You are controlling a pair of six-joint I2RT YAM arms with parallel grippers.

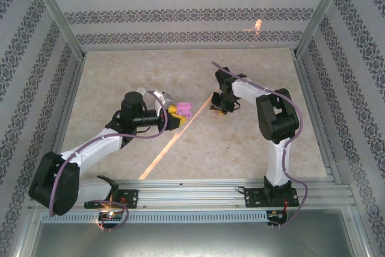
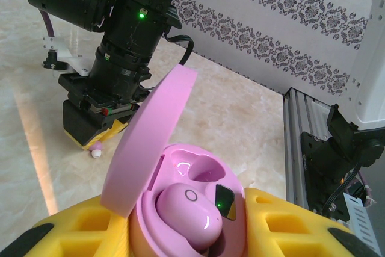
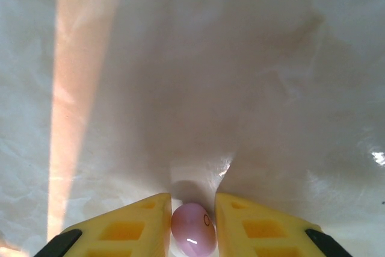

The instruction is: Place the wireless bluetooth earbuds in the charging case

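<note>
We note left gripper (image 2: 180, 236) clamps open case (image 2: 150, 142), one earbud (image 2: 189, 212) seated; right gripper (image 3: 192, 215) is part open around second earbud (image 3: 193, 233). We advise gripping it, aligning over empty socket (image 2: 201, 170), lowering slowly.

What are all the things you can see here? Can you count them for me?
charging case: one, pink, lid open, held in the left gripper
seated earbud: one, pink, in the case; the slot beside it is empty
second earbud: one, pink, between the right gripper's fingers
table: one, beige marble, under everything
walls: three, white with grey patterned stripes, around the table
left gripper: one, yellow fingers, shut on the case
right gripper: one, yellow fingers, part open around the earbud
</note>
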